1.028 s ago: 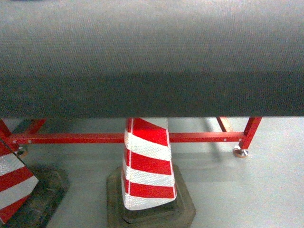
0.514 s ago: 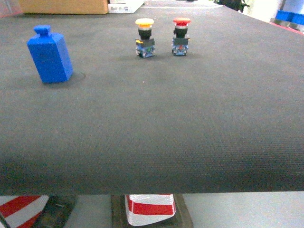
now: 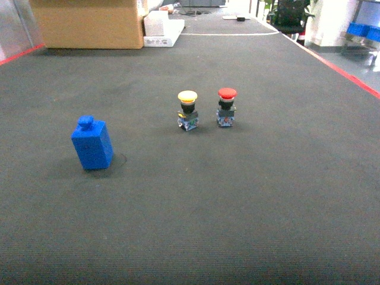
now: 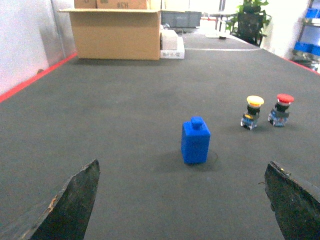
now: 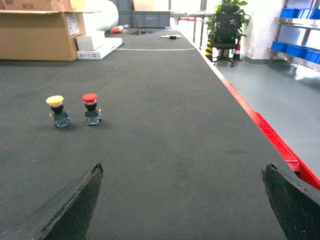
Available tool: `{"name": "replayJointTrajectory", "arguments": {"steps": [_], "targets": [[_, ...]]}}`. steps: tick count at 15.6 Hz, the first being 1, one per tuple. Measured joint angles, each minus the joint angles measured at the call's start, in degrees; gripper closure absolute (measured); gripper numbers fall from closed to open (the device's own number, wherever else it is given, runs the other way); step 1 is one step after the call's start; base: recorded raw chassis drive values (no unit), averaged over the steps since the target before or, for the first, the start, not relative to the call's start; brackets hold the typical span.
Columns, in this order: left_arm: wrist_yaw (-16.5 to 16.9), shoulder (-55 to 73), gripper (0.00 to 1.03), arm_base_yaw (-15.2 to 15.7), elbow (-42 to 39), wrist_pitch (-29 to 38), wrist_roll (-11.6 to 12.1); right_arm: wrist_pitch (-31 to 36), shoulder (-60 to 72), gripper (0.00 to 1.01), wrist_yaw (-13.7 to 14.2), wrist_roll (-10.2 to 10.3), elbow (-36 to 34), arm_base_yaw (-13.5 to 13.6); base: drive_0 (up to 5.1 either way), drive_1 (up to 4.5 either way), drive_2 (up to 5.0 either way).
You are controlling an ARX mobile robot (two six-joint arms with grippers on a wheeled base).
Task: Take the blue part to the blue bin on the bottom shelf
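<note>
Blue part (image 3: pixel 92 144) stands upright on your dark counter (image 3: pixel 249 202), well left of the yellow-capped button (image 3: pixel 187 110) and red-capped button (image 3: pixel 226 107), which sit side by side, just apart. Your left gripper (image 4: pixel 182 200) hangs above the counter, near the part, jaws spread wide and holding nothing. Your right gripper (image 5: pixel 182 200) is likewise wide apart and empty. A cardboard box (image 3: pixel 89 24) rests at the far edge.

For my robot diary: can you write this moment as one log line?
blue part: upright on table, untouched | left gripper: open | right gripper: open | blue bins: visible in background
</note>
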State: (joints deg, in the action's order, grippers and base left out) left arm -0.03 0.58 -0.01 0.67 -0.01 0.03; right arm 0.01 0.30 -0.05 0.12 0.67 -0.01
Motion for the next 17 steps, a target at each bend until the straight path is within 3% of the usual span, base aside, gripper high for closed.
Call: {"name": "replayJointTrajectory", "arguments": {"steps": [10, 12, 13, 14, 17], "targets": [[0.02, 0.00, 0.05, 0.00, 0.02, -0.24, 0.00, -0.31, 0.00, 0.03, 0.04, 0.04, 0.00, 0.00, 0.1, 0.08, 0.1], [1.38, 6.29, 0.05, 0.07, 4.59, -12.52, -1.62, -0.31, 0.00, 0.03, 0.00, 0.00, 0.00, 0.00, 0.0, 0.00, 0.0], [1.92, 14.03, 0.05, 0.31, 7.48, -15.12, -2.86, -0.28, 0.00, 0.03, 0.02, 0.09, 0.00, 0.00, 0.0, 0.00, 0.0], [1.68, 18.60, 0.05, -0.09, 7.85, -12.74, -3.65, -0.31, 0.00, 0.03, 0.02, 0.02, 0.00, 0.00, 0.0, 0.00, 0.0], [-0.13, 40.81, 0.05, -6.32, 12.33, 8.92, -4.57, -0.28, 0.00, 0.03, 0.02, 0.04, 0.00, 0.00, 0.0, 0.00, 0.0]]}}
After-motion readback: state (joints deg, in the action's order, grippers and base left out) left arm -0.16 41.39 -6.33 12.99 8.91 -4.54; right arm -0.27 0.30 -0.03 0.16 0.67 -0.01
